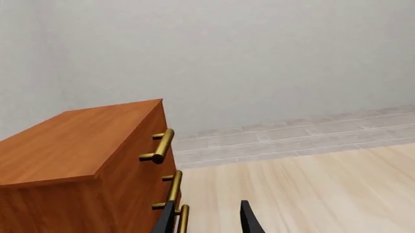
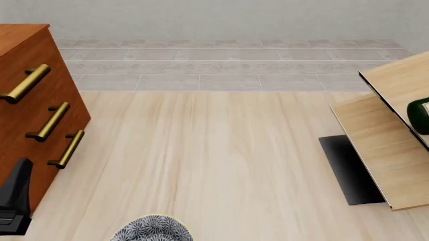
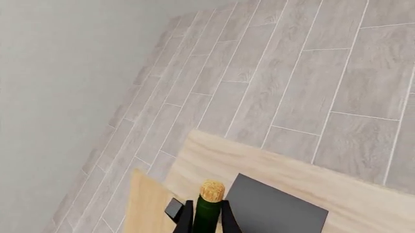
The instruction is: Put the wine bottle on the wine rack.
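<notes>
The wine bottle [image 3: 208, 216] shows its dark green neck and tan cork in the right wrist view, with my right gripper [image 3: 207, 208] shut on the neck, a finger on each side. Beneath it lie a pale wood panel and the black base of the wine rack [image 3: 147, 208]. In the front view the wine rack [image 2: 379, 145] stands at the right edge, and a dark green part of the bottle [image 2: 419, 116] lies over its slanted panels. The right gripper is out of that view. My left gripper [image 1: 207, 213] is open and empty beside the cabinet.
A reddish-brown cabinet [image 2: 27, 55] with brass handles [image 2: 50, 122] stands at the left, close to the left arm [image 2: 15, 198]. A patterned grey round object [image 2: 152, 230] pokes in at the near edge. Pale wood tabletop [image 2: 214, 150] spans the middle, with grey floor tiles beyond.
</notes>
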You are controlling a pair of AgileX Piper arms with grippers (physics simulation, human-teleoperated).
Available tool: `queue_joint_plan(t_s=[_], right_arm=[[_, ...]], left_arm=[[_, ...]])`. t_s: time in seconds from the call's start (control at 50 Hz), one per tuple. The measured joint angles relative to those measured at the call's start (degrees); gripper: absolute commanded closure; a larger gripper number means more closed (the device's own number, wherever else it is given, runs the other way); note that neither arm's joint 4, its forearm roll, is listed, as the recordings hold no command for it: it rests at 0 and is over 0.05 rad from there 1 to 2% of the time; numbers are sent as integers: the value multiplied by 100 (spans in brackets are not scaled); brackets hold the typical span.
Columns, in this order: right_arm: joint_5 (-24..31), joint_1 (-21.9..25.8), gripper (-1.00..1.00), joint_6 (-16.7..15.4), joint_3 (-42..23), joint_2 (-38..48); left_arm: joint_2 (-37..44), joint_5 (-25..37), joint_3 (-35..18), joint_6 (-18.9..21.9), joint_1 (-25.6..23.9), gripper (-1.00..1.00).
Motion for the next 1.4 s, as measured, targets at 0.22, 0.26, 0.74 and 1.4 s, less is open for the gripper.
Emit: queue_joint_plan(t_s=[0.22, 0.26, 0.74, 1.4], right_arm=[[42, 187, -100, 174, 181, -13], [53, 218, -100, 200, 206, -17], [244, 358, -100, 353, 173, -163], [704, 585, -100, 442, -250, -819]], left_arm=[[0, 11, -14, -9, -7, -100], [0, 11, -15, -9, -8, -100], [0, 9, -40, -28, 1, -100], [0, 47, -118, -29, 8, -100]])
